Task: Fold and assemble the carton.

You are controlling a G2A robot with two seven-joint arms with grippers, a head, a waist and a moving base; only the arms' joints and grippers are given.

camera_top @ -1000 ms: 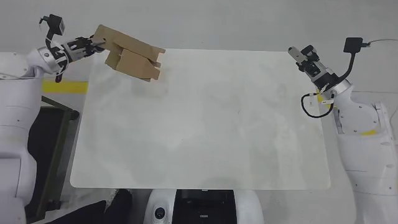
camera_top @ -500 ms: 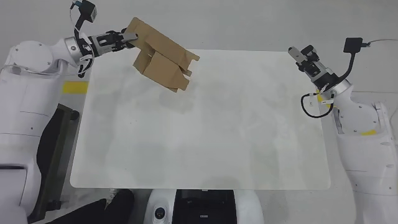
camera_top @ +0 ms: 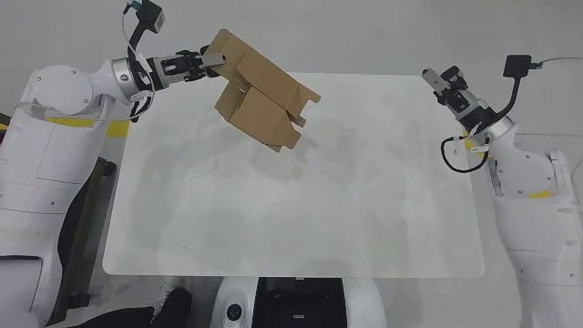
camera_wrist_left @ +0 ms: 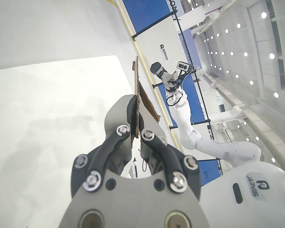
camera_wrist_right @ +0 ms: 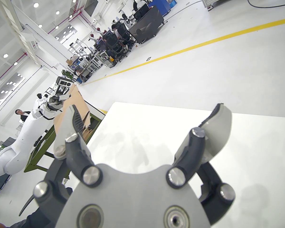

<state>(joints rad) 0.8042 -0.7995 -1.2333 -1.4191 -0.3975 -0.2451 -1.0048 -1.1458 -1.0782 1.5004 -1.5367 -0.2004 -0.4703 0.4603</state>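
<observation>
Flattened brown carton held in the air over the 11 o'clock corner of the table, tilted, clear of the surface. Left gripper pinches its edge at the 10 o'clock end, jaws clamped on the cardboard, seen edge-on in the left wrist view. Right gripper at the table's 2 o'clock corner, jaws spread wide, well apart from the carton
</observation>
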